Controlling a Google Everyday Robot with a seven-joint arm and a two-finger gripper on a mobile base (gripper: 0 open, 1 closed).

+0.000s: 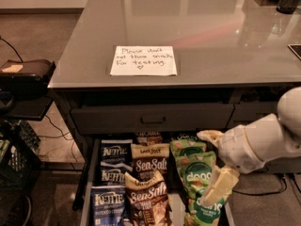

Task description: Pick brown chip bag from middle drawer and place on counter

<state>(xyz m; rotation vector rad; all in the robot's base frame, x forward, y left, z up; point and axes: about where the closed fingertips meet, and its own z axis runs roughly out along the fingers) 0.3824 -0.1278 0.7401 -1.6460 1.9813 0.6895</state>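
The middle drawer (87, 182) stands pulled out below the counter (197, 22). It holds rows of snack bags. The brown chip bags sit in the centre row: one at the front (146, 199), one behind it (150, 160), and a third partly hidden at the back (149, 138). My gripper (214, 161) is open and empty. It hovers over the right side of the drawer, above the green bags (197, 175), to the right of the brown bags and not touching them.
Blue Kettle bags (114, 173) fill the drawer's left row. A shut upper drawer with a handle (153, 119) is above. A white handwritten note (143, 60) lies on the counter. A dark crate and cables (19, 149) are on the floor at the left.
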